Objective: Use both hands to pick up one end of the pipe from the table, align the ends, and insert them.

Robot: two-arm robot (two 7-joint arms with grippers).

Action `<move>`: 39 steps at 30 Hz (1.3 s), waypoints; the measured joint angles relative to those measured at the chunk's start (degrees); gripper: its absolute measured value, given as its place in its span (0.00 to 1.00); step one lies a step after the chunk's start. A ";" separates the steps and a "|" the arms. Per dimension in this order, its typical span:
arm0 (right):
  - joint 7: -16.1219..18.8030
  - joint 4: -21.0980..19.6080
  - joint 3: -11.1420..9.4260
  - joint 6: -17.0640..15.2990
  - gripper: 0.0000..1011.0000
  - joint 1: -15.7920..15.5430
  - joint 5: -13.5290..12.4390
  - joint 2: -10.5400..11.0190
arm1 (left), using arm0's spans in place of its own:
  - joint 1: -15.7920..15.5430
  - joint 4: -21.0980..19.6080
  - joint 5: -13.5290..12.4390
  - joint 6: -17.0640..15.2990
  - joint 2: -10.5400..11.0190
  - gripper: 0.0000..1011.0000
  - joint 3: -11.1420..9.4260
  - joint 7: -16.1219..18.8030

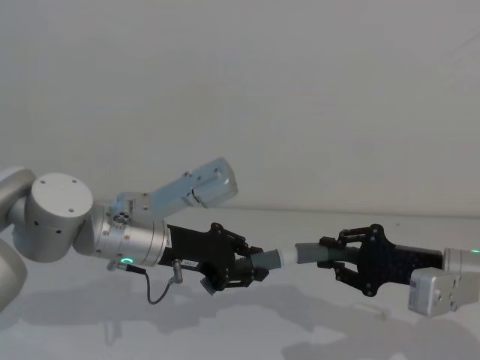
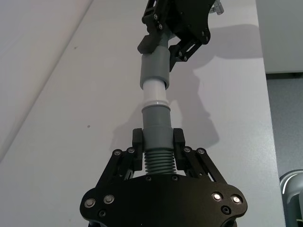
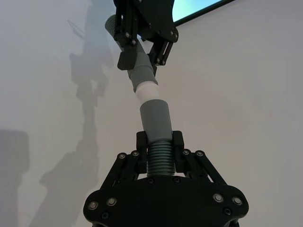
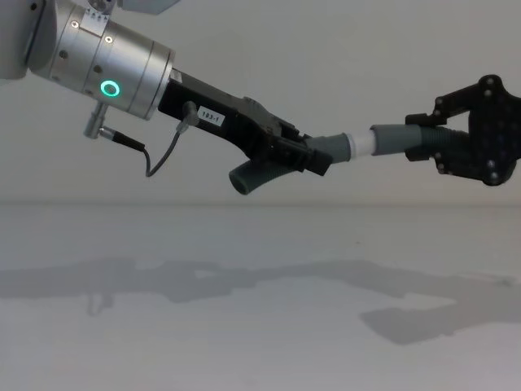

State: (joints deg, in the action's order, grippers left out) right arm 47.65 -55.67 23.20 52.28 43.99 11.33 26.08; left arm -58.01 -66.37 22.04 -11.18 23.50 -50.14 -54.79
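Insertion is in hand: the black two-fingered left tool (image 4: pixel 313 156) pinches the dark grey bent plastic pipe piece (image 4: pixel 326 147), the right tool (image 4: pixel 423 138) pinches the ribbed grey piece (image 4: pixel 395 137) (both clear of the white surface (image 4: pixel 244 326)), and the white plug tip (image 4: pixel 358 143) sits between the two, so the next move likely calls for a straight axial push.

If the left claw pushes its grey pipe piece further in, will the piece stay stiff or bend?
The pipe piece in the left claw has a smooth collar that probably stays stiff. Its ribbed section may flex, so the white tip could tilt. It looks light and hollow, and being round, might slip between the fingers.
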 joint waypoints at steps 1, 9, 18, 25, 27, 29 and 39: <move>0.05 0.00 0.04 0.08 0.28 0.00 -0.12 0.03 | -0.02 0.04 -0.02 0.00 -0.02 0.33 -0.02 0.00; 0.75 -0.05 0.69 1.21 0.28 0.05 -1.50 0.41 | -0.25 0.36 -0.28 0.04 -0.39 0.33 -0.20 -0.08; 1.50 -0.09 1.52 2.94 0.28 0.29 -2.35 0.88 | -0.34 0.38 -0.58 0.00 -0.58 0.33 -0.29 -0.04; 2.22 -0.08 2.37 4.68 0.28 0.55 -2.79 1.40 | -0.31 0.06 -0.75 -0.37 -0.67 0.33 -0.32 0.30; 2.38 -0.07 2.54 5.00 0.28 0.58 -2.85 1.50 | -0.29 -0.02 -0.78 -0.48 -0.69 0.33 -0.32 0.40; 2.54 -0.08 2.77 5.40 0.28 0.62 -2.94 1.63 | -0.28 -0.07 -0.80 -0.53 -0.70 0.33 -0.33 0.47; 3.03 -0.09 3.37 6.51 0.28 0.71 -3.19 1.96 | -0.22 -0.28 -0.86 -0.77 -0.75 0.33 -0.32 0.76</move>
State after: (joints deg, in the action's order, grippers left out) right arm 50.68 -55.75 26.57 58.79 44.70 8.14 28.03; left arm -58.24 -66.66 21.18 -11.94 22.75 -50.46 -54.03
